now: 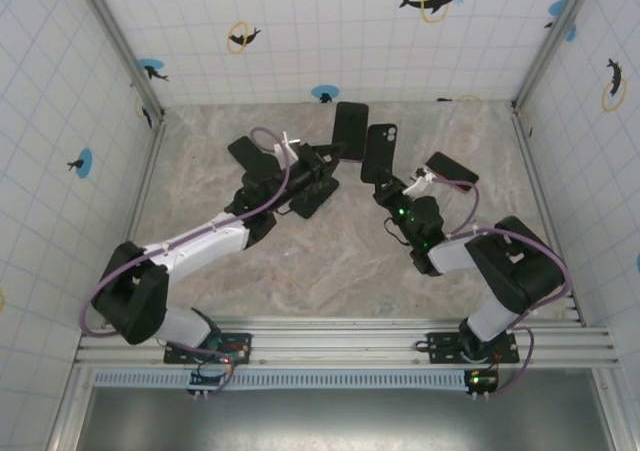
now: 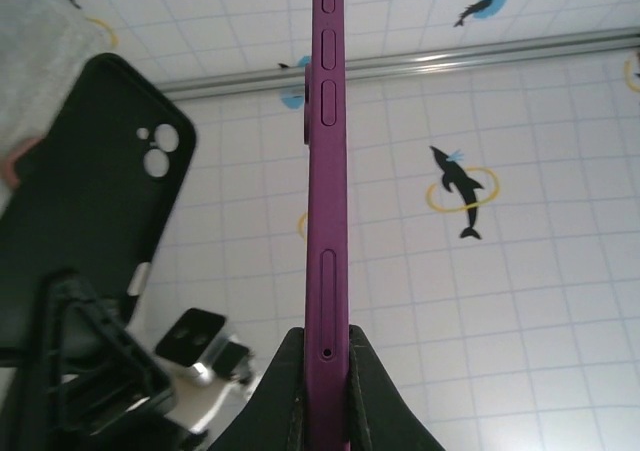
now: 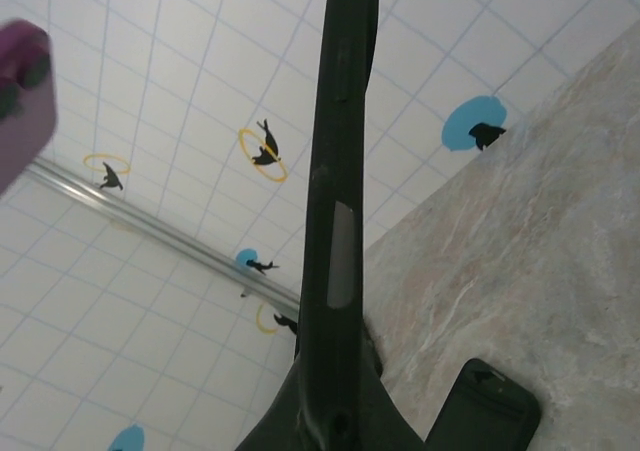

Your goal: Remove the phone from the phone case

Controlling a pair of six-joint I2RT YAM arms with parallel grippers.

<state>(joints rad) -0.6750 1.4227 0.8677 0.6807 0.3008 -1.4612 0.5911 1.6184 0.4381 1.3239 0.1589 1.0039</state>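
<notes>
A purple phone [image 2: 327, 171] stands edge-on between the jaws of my left gripper [image 2: 327, 346], which is shut on its lower end. Seen from above, the phone [image 1: 350, 131] is held up near the back wall by the left gripper [image 1: 335, 153]. Just to its right is the black phone case [image 1: 380, 151], with its camera cutout at the top, held by my right gripper [image 1: 388, 183]. The case [image 3: 338, 171] is edge-on in the right wrist view, the right gripper [image 3: 335, 376] shut on its bottom. Phone and case are apart, side by side; the case [image 2: 90, 211] looks hollow.
Another black phone-shaped piece [image 1: 452, 169] lies flat on the marble floor at the right, by the right arm [image 3: 485, 406]. Dark flat shapes [image 1: 243, 151] sit close to the left arm. Tiled walls close in the back and both sides.
</notes>
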